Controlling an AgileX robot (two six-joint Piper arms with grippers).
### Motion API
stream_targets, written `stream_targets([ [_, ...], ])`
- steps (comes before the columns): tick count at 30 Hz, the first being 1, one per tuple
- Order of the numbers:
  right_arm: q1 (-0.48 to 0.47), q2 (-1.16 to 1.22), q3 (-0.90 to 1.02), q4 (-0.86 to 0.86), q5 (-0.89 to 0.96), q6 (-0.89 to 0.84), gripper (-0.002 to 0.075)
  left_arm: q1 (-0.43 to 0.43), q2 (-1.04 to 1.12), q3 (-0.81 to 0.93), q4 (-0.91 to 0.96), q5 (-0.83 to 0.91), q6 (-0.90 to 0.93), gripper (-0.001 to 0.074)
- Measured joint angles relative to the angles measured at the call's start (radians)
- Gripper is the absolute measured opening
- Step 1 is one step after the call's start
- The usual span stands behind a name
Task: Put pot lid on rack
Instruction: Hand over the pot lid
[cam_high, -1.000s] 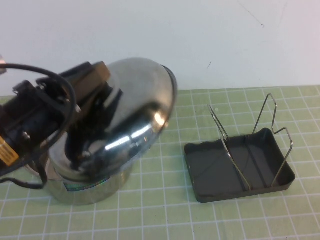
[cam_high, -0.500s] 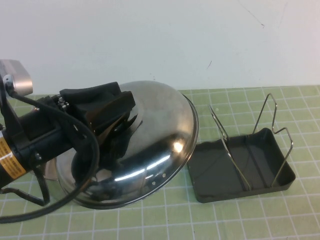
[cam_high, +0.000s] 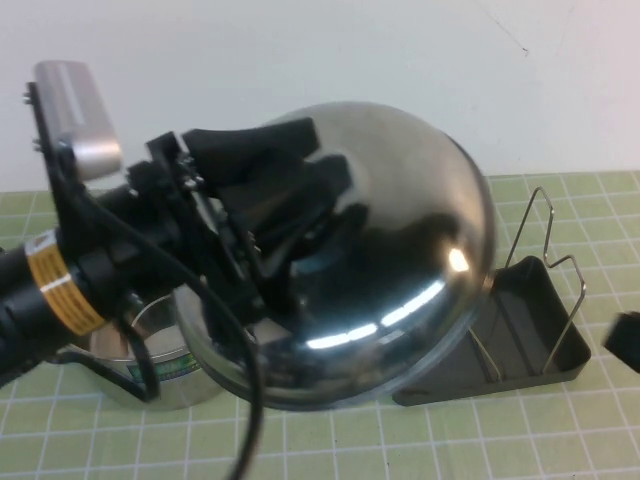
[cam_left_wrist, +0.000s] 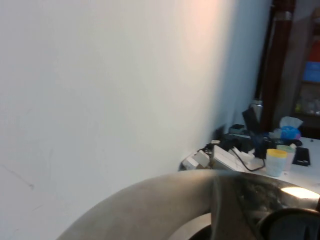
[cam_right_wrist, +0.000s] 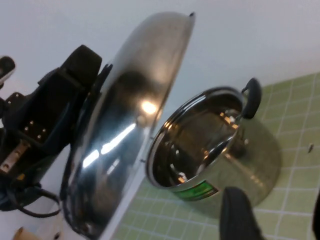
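Observation:
My left gripper is shut on the black knob of the pot lid. It holds the shiny domed lid tilted in the air, and the lid's right edge hangs over the left half of the rack. The rack is a dark grey tray with upright wire loops. In the right wrist view the lid stands nearly on edge beside the open pot, with the left gripper behind it. The left wrist view shows the lid's dome and the knob. My right gripper is open and empty, raised at the table's right edge.
The steel pot with black handles and a green label stands uncovered at the front left, under my left arm. The table is a green grid mat. A white wall closes the back.
The lid has moved right from over the pot to over the rack's left side, risen and tilted more steeply. My right gripper's tip has come into view at the right edge.

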Motion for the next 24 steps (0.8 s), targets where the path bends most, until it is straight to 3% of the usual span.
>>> stream_targets([
  [4,0.000,0.235,-0.099,0.018,0.185,-0.038,0.0423,-0.031,0.000,-0.004,0.008,-0.006,0.034,0.0309],
  [7,0.000,0.388,-0.174,0.018,0.324,-0.045,0.0468,-0.032,0.001,-0.004,0.016,-0.006,0.035,0.0309],
  [14,0.000,0.608,-0.305,0.018,0.524,-0.092,0.0484,-0.032,0.001,-0.005,0.020,0.003,0.050,0.0309],
  [24,0.000,0.636,-0.412,0.016,0.551,-0.149,0.0485,-0.032,0.001,-0.005,0.053,-0.001,0.050,0.0309],
])
